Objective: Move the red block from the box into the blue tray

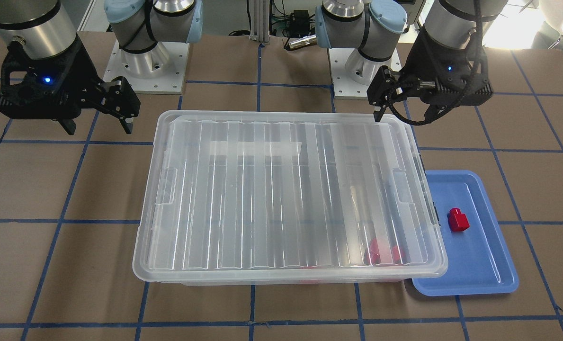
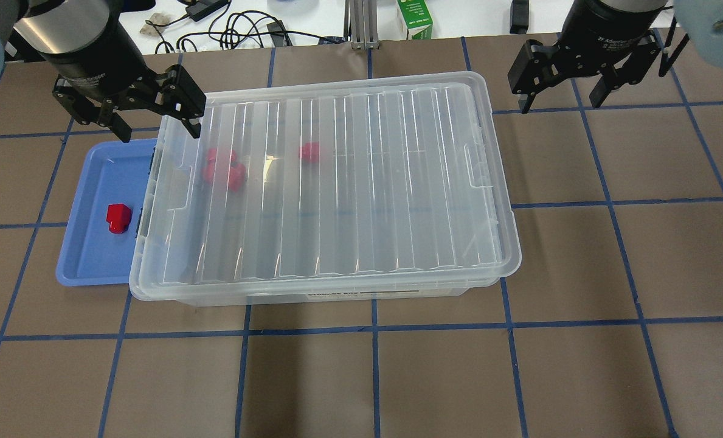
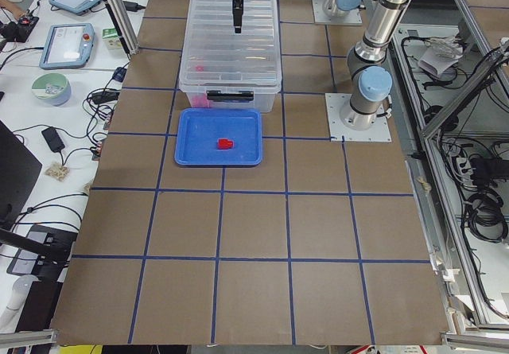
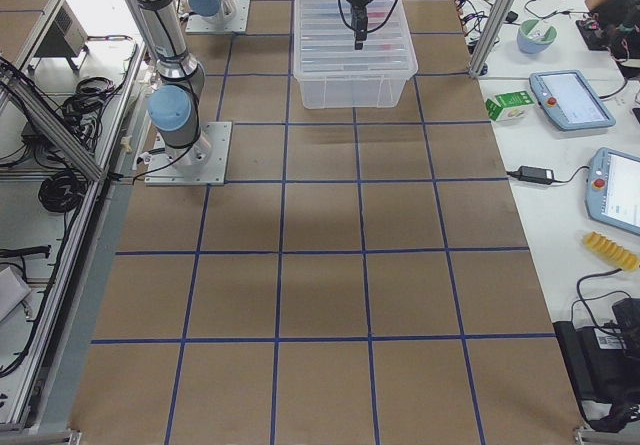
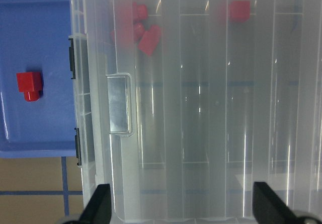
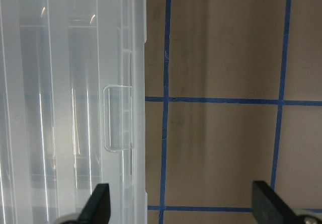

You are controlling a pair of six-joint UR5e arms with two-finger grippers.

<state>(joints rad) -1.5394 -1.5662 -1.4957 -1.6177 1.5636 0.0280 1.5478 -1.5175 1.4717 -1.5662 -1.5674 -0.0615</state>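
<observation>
- Fingers [image 2: 186, 100] of left gripper [image 2: 157, 126] spread wide, empty, over the box [image 2: 276, 296] corner; right gripper [image 2: 560, 103] likewise, above the table [image 2: 641, 255].
- Red block [image 2: 118, 218] lies in blue tray [image 2: 87, 255], beside the box.
- Lid [image 2: 397, 152] covers other red pieces [image 2: 224, 169].

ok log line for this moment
red block: in blue tray | box: closed, other red pieces inside | left claw: open, empty, by box corner | right claw: open, empty, beside box

You've got bright, even light from overhead and only soft shadows on the table [image 2: 397, 377]. White streaks of glare run along the ribbed lid of the box [image 1: 281, 199]. The red pieces [image 2: 224, 170] under it look smeared, perhaps by the plastic. The front view's top right corner blows out white.
</observation>
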